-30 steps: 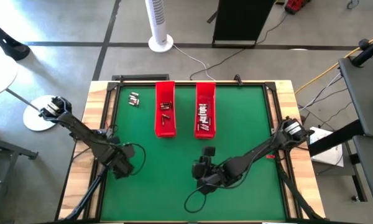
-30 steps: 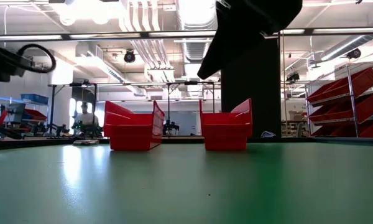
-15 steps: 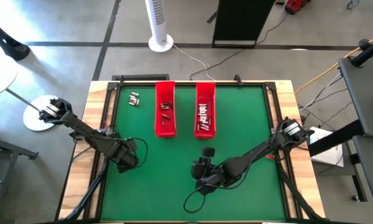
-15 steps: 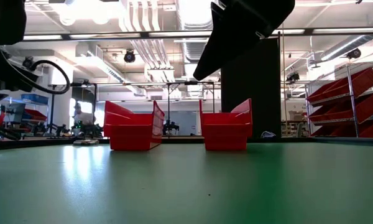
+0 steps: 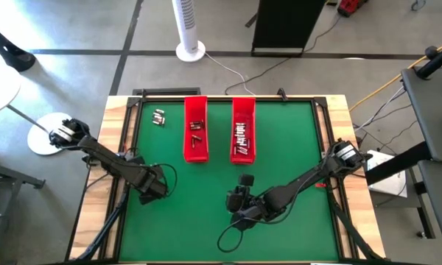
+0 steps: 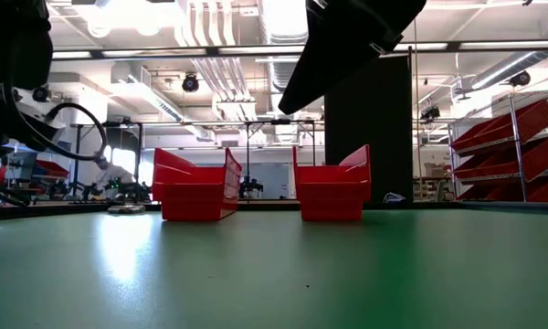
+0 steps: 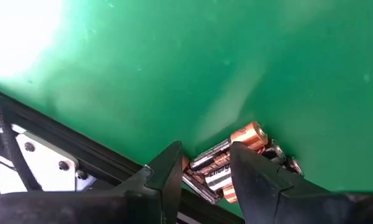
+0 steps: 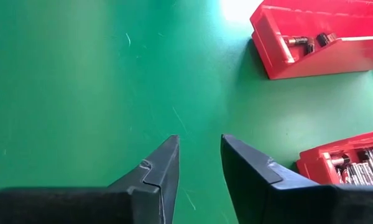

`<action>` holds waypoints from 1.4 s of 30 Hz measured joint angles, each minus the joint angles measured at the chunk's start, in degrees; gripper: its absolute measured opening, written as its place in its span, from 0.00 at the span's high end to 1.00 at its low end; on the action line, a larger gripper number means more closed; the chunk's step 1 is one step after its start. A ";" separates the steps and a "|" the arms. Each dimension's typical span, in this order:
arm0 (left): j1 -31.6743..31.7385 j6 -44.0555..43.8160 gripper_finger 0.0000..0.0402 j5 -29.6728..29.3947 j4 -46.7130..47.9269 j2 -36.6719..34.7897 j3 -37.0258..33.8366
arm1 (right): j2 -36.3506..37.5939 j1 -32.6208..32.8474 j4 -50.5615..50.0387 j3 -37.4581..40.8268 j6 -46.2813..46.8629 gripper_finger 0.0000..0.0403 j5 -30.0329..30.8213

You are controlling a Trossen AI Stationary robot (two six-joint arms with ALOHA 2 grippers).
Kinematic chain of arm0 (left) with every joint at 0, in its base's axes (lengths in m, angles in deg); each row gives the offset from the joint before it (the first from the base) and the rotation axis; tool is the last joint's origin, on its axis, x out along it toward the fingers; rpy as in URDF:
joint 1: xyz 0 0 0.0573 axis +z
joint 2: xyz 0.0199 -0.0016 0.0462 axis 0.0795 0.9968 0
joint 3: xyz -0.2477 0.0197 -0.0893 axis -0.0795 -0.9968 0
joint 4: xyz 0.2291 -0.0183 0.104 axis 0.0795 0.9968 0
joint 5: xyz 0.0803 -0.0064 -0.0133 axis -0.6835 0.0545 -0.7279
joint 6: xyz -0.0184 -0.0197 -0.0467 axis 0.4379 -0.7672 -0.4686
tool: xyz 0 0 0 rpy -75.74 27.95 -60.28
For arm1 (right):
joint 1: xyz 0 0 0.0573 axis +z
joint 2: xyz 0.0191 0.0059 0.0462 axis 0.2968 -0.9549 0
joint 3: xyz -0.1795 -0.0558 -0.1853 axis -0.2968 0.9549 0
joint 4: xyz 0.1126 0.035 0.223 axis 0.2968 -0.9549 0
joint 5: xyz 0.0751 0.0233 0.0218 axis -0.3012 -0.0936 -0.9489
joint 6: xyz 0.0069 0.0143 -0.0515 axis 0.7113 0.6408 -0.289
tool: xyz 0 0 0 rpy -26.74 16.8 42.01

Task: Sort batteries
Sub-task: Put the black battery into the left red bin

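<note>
Reach step — left pincer (image 7: 202, 171) parted, empty, aimed at loose batteries (image 5: 159, 116) near the bench's (image 5: 280, 140) left edge. Right pincer (image 8: 199, 158) parted, empty, waiting mid-bench. Next move probably requires closing on one cell, then carrying it to a red tray (image 5: 196, 129).

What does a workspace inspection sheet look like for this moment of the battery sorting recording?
Surface: green mat, bare in the middle.
Job's things: loose batteries at the far left corner; few in the left red tray, many in the right red tray.
Clutter: nothing seen.
Grippers: left gripper open above the mat, aimed toward loose batteries near the left edge; right gripper open, empty, near the mat's middle.
Cables: black loops hang from both arms; cords cross the floor.
Surroundings: white fan, dark cabinet, red shelf bins.
</note>
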 joint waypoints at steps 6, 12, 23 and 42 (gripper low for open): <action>0.02 1.55 0.71 2.87 -1.65 0.33 0.78 | 0.00 0.13 -0.03 0.00 0.28 0.71 0.00; 0.00 1.77 0.71 2.54 -2.00 0.29 1.04 | 0.00 0.13 -0.05 0.00 0.30 0.73 -0.02; 0.00 1.77 0.71 1.69 -1.90 0.31 0.83 | 0.00 0.48 -0.05 0.00 0.30 0.77 -0.02; 0.17 -0.13 0.76 2.18 -8.52 0.08 -3.81 | 0.00 0.61 0.20 0.00 2.23 0.71 0.00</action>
